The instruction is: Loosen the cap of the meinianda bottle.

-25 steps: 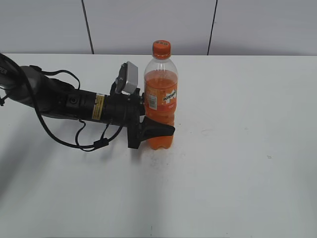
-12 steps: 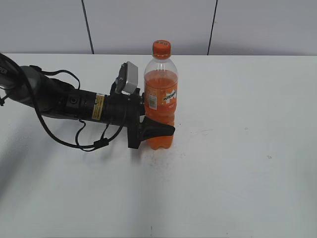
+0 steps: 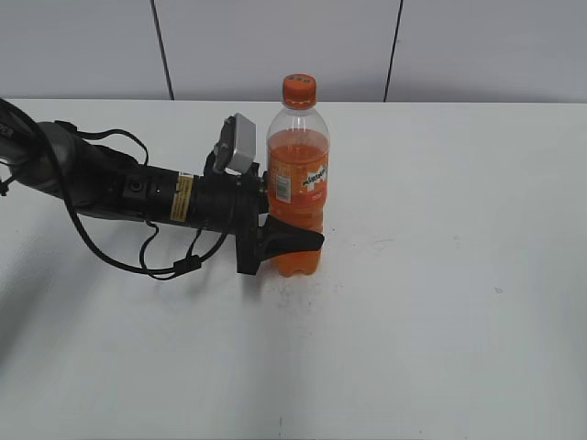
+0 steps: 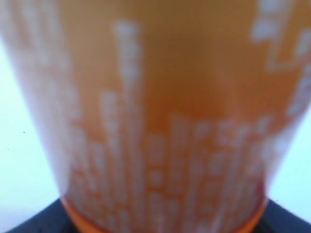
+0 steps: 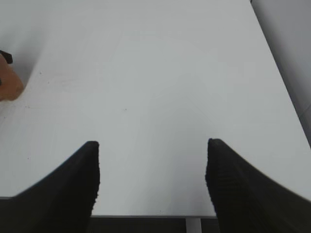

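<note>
On the white table (image 3: 440, 302), near the centre, left to right, in your exterior view, stands the meinianda bottle (image 3: 298, 188), upright, clear plastic, orange drink filling it to the shoulder. Its orange label carries a white-and-green logo facing you and a white patch toward the left.

Item: the cap (image 3: 299, 90). Orange, ribbed, seated on the bottle's neck at the top. Nothing touches it.

Item: the left gripper (image 3: 295, 240). You see its arm lying low along the table from the left edge, black, with a yellow sticker and looped cables. Its fingers are clamped on the lower part of the bottle, one dark finger (image 3: 292, 240) wrapping across the front just above the base. In your left wrist view the bottle (image 4: 160, 121) fills the frame, blurred, with dark finger edges at the two lower corners.

Item: the right gripper (image 5: 151, 179). Not seen in the exterior view. In your right wrist view its two black fingers stand wide apart over bare table, holding nothing. A sliver of the bottle's orange base (image 5: 8, 85) shows at the left edge, well apart from the fingers.
</note>
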`<action>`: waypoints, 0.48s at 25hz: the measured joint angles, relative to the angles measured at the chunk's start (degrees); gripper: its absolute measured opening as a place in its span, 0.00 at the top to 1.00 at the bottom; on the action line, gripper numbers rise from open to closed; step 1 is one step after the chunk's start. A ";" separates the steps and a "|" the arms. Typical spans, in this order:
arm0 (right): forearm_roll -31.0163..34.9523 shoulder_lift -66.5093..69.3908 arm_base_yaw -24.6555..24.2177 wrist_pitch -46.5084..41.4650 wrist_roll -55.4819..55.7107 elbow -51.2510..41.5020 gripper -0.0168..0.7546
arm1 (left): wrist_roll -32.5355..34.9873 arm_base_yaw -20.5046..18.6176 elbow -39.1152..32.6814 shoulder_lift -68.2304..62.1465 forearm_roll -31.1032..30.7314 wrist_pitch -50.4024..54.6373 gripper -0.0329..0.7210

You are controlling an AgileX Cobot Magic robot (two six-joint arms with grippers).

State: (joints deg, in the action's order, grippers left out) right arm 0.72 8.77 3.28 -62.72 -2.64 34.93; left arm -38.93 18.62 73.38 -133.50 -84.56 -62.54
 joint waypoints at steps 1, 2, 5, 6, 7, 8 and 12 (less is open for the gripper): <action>0.21 3.11 0.00 -0.13 0.07 1.02 0.31 | 0.00 0.00 0.00 0.00 0.00 0.00 0.42; 0.61 5.87 0.00 -0.18 0.12 2.33 0.31 | 0.00 0.00 0.00 0.00 0.00 0.00 0.42; 2.62 16.14 0.00 -1.09 0.12 7.13 0.31 | 0.00 0.00 0.00 0.00 0.00 0.00 0.42; 3.76 19.89 0.00 -1.22 0.12 9.10 0.31 | 0.00 0.00 0.00 0.00 0.00 0.00 0.42; 4.77 23.61 0.00 -1.51 0.12 11.23 0.31 | 0.00 0.00 0.00 0.00 0.00 0.00 0.42; 6.07 27.38 0.00 -2.25 0.12 13.59 0.31 | 0.00 0.00 0.00 0.00 0.00 0.00 0.42; 9.80 42.69 0.00 -6.31 0.49 23.42 0.31 | 0.00 0.00 0.00 0.00 0.00 0.00 0.42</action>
State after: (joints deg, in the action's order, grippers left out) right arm 10.52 51.45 3.28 -69.03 -2.15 58.35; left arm -38.93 18.62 73.38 -133.50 -84.56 -62.54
